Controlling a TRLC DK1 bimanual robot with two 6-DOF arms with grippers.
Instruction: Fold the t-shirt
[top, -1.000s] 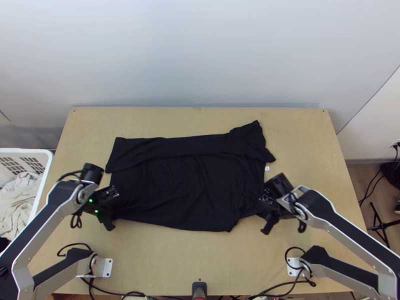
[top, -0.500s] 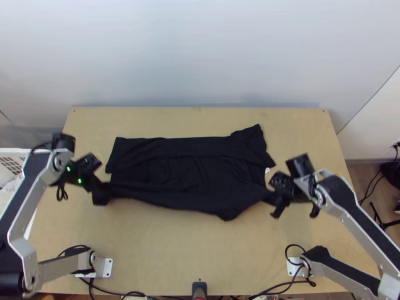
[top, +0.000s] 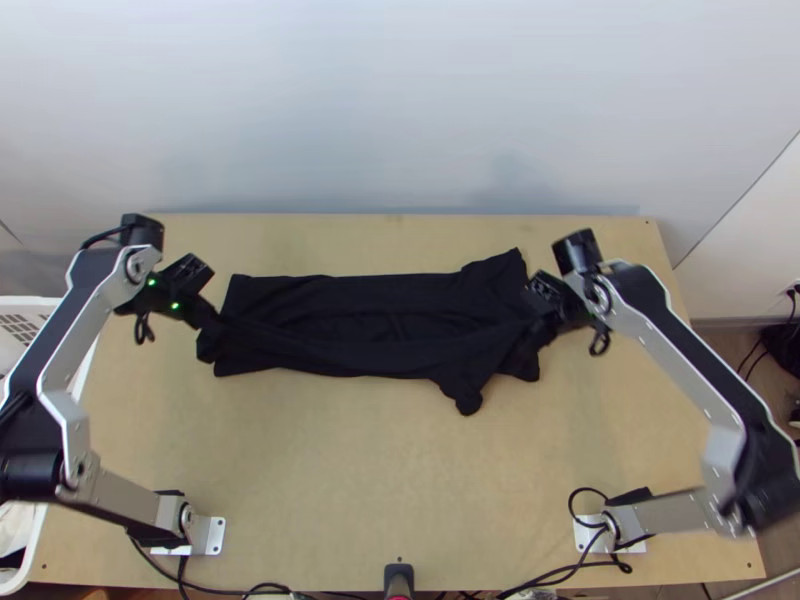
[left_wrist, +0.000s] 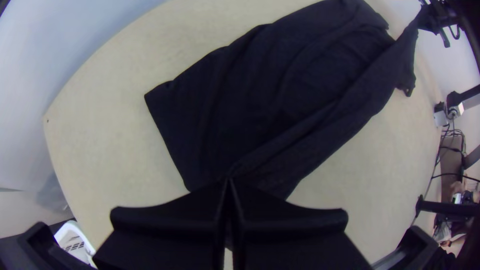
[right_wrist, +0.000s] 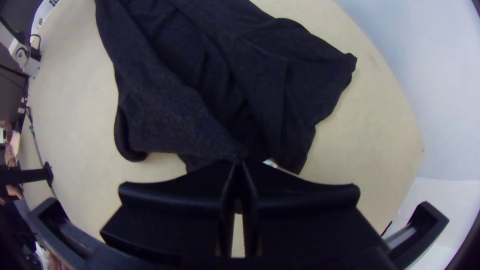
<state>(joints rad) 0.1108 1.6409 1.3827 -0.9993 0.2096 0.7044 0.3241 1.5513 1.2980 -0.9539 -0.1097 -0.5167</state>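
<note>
Wooden tabletop (top: 350, 480), t-shirt (top: 370, 357) in each gripper (top: 208, 338)

You have the t-shirt (top: 370, 292) on the table (top: 350, 470), toward the far edge, left gripper (top: 209, 340) at its left end, right gripper (top: 540, 334) at its right. Your basket (top: 35, 303) sits off the table's left edge.

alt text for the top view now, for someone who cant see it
A black t-shirt lies partly folded on a light wooden table, the left end effector holding one end of its near side, the right end effector the other. A white basket stands at left.
</note>
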